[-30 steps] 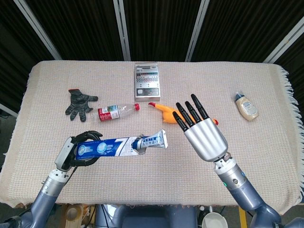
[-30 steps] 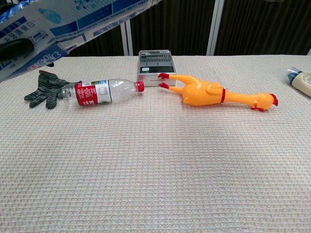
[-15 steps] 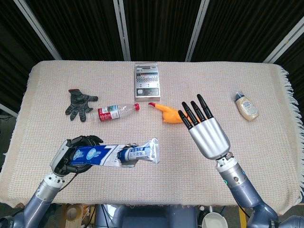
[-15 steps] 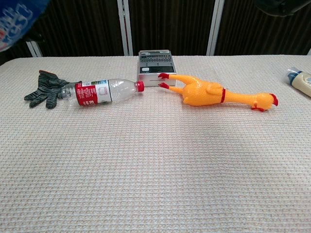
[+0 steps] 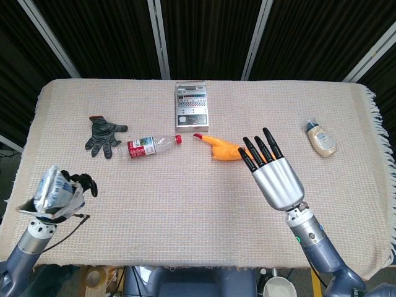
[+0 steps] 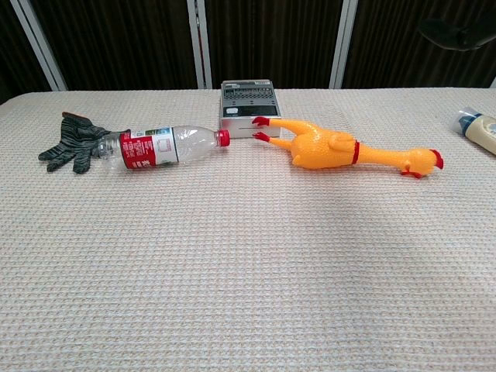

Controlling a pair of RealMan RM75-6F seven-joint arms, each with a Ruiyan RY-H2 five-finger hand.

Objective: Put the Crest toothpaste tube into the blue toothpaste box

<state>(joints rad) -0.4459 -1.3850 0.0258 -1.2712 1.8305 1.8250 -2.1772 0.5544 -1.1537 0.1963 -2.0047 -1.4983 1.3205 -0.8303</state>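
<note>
My left hand point(image 5: 73, 187) hangs over the table's front left corner in the head view and grips the blue toothpaste box point(image 5: 52, 190). The box points up toward the camera, so I see it end-on. A pale blue-and-white crumpled end shows at its mouth; I cannot tell box flap from Crest tube there. My right hand point(image 5: 276, 179) is raised over the table right of centre, palm away, fingers straight and apart, holding nothing. The chest view shows only a dark blur of the right hand point(image 6: 457, 32) at the top right, and no left hand or box.
On the cloth-covered table point(image 5: 346, 204) lie a striped glove point(image 5: 102, 136), a clear bottle with a red label point(image 5: 150, 145), a yellow rubber chicken point(image 5: 223, 150), a grey keypad device point(image 5: 190, 106) and a small cream bottle point(image 5: 322, 139). The chicken point(image 6: 341, 149) and bottle point(image 6: 159, 147) lie mid-table.
My left hand swung the box from crosswise in the air left of centre out to the front left corner, turning it end-on and out of the chest view. The right hand drifted slightly right and nearer.
</note>
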